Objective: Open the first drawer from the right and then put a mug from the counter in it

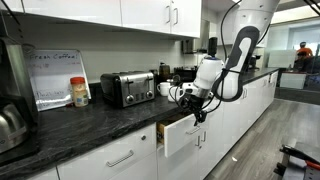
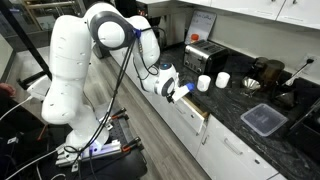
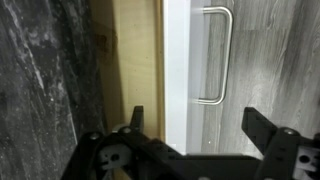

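Observation:
The white drawer [image 1: 181, 134] is pulled partly out below the dark counter [image 1: 90, 122]; it also shows in an exterior view [image 2: 197, 110]. In the wrist view I see its white front edge [image 3: 177, 70], its silver bar handle [image 3: 215, 55] and its light wood inside [image 3: 135, 60]. My gripper [image 3: 198, 125] is open, one finger over the inside and one in front of the drawer front. It shows in both exterior views [image 1: 190, 100] [image 2: 180, 92]. Two white mugs [image 2: 204, 83] [image 2: 222, 79] stand on the counter [image 2: 250, 100] behind it; one mug [image 1: 165, 89] shows beside the toaster.
A chrome toaster [image 1: 127, 88] and an orange-lidded jar [image 1: 79, 92] stand on the counter. A kettle [image 1: 10, 125] is at the near end. A clear tray [image 2: 262, 120] lies on the counter. Closed drawers [image 1: 120, 158] flank the open one. Wood-look floor [image 2: 150, 130] runs alongside.

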`<state>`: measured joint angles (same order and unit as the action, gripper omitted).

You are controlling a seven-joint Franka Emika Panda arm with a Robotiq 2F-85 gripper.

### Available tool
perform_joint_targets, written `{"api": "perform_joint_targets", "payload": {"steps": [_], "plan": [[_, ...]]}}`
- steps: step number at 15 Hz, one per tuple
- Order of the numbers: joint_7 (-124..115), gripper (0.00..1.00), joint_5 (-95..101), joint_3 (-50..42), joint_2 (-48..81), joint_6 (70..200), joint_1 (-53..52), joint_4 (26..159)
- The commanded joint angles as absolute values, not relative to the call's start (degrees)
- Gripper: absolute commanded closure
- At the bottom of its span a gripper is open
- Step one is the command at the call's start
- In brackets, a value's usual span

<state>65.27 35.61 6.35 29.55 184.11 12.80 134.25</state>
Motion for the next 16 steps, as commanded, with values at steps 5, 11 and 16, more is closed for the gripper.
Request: {"api": "perform_joint_targets", "payload": {"steps": [5,11,16], "plan": [[73.9,0.00,35.4,16.4,31.8,175.4,22.9,131.9],[80.6,0.00,32.2,25.2,30.3,165.4,30.5,133.2],[91.7,0.00,16.6,22.4,26.8,162.7,26.0,135.1]]}}
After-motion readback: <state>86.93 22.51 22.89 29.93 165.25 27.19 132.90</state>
